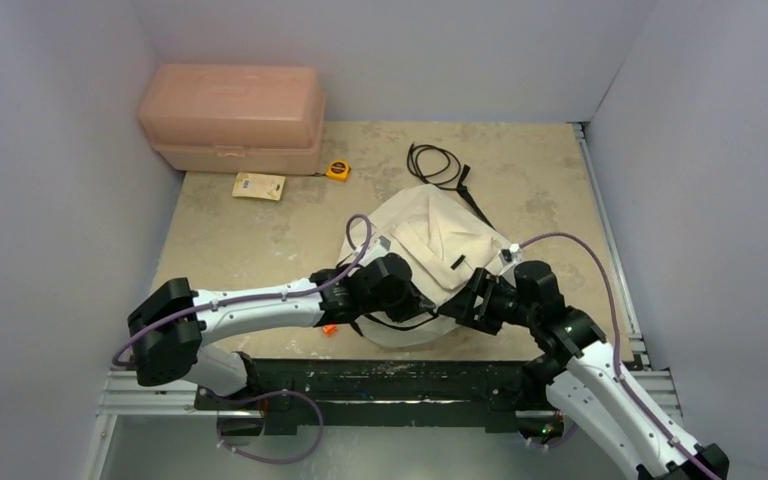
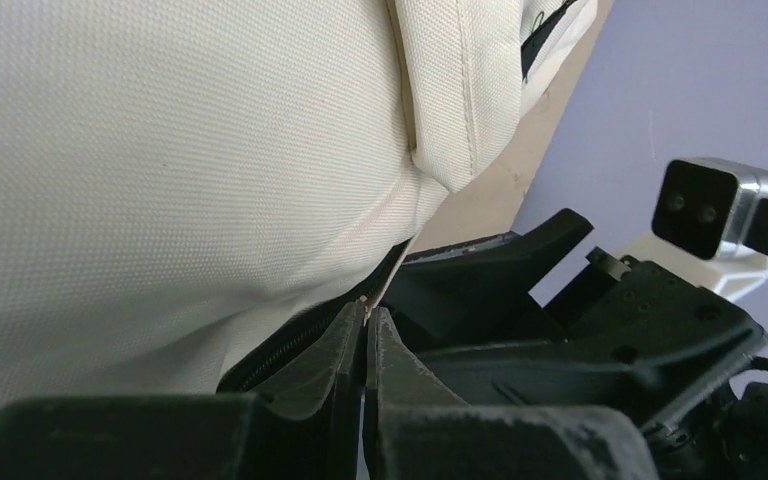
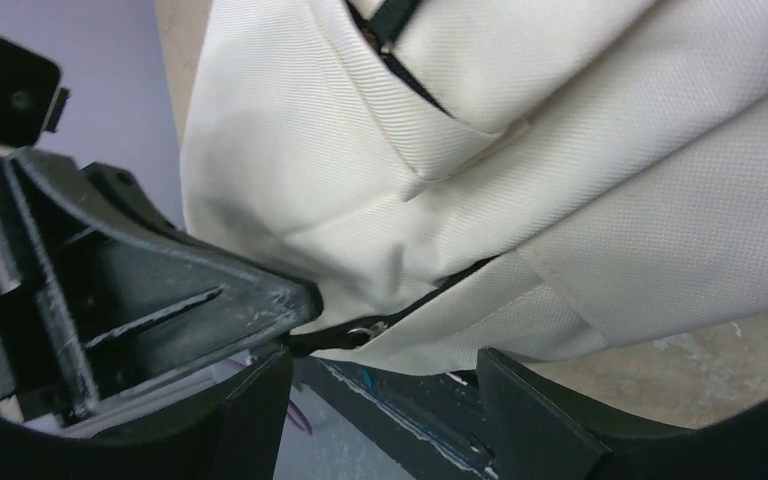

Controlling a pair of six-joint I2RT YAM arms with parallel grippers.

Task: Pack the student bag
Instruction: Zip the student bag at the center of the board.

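Pinching the student bag [image 1: 415, 235], the left gripper [image 2: 368, 315] is clamped — right gripper [image 3: 385, 372] spread open.

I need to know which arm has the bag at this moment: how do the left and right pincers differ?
The left pincer is shut, pinching a thin edge of the bag; the right pincer is open, with its fingers wide apart under the bag's edge and gripping nothing. The left reaches the bag from the left side, the right from the right side. Both are black, and they sit close together at the bag's near edge.
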